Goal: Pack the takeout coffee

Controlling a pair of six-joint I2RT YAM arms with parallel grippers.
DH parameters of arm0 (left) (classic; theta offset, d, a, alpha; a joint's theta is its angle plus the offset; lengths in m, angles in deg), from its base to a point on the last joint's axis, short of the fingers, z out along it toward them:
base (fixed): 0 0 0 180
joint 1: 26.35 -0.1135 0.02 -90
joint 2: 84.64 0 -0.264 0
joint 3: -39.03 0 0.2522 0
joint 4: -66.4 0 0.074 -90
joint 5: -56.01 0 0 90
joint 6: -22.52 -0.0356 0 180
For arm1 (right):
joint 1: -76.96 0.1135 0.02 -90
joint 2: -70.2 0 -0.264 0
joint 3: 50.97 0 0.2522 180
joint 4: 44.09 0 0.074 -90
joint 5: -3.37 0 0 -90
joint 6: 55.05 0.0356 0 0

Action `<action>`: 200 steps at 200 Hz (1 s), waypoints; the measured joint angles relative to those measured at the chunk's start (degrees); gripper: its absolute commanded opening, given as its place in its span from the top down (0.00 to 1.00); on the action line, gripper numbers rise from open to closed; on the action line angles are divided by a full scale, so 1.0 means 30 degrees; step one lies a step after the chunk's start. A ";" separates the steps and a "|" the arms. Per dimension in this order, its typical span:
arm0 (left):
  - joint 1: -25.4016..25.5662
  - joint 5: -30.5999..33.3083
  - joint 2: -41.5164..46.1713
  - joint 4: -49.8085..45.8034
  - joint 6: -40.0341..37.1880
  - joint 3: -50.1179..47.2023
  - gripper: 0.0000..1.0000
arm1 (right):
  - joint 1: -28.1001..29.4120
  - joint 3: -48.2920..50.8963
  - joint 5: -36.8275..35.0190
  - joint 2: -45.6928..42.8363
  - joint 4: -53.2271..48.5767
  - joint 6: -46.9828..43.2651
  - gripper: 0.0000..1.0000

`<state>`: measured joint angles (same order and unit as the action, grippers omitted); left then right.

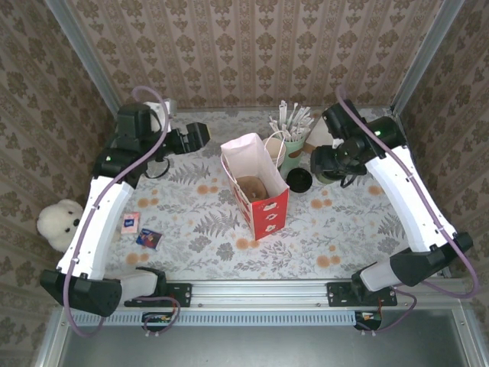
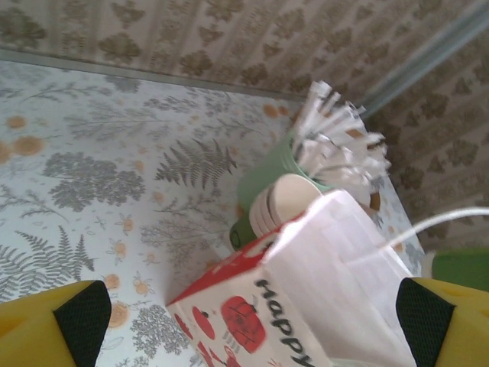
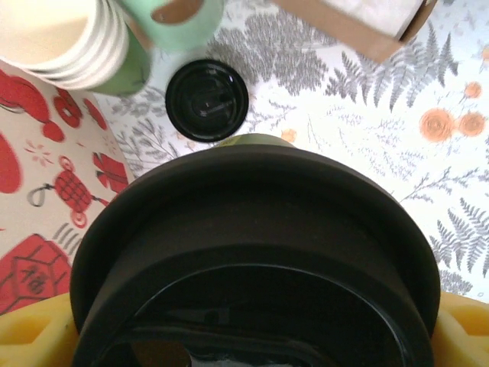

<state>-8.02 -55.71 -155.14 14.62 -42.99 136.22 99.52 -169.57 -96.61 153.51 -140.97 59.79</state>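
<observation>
The bag [image 1: 256, 187] is standing mid-table. Just right of it, past a loose lid [image 1: 299, 180], the right pincer [image 3: 248, 336] is gripping the coffee [image 3: 252, 229], jaws wide around the black-lidded green cup. Farther back left, the left pincer [image 2: 256, 321] is hanging fully open, holding nothing.

left pincer [image 2: 254, 315] wide open, right pincer [image 3: 252, 332] pointing downward

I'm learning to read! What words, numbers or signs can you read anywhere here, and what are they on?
"HAPP", the rest cut off by the picture's edge: black letters on the red and white paper gift bag.
Character on a red lantern print on that bag: too blurred to read.
Small pink packet and small blue packet: print too small to read.
</observation>
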 measured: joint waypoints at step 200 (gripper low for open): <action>0.3053 -0.0860 -0.1144 -0.5319 -0.2769 0.2718 0.33 | 0.3359 -1.1140 0.2994 0.1712 -0.2958 0.2368 0.34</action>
<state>1.14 -58.29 -158.57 -1.34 -51.29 144.38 109.60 -202.99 -87.63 158.64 -149.84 66.89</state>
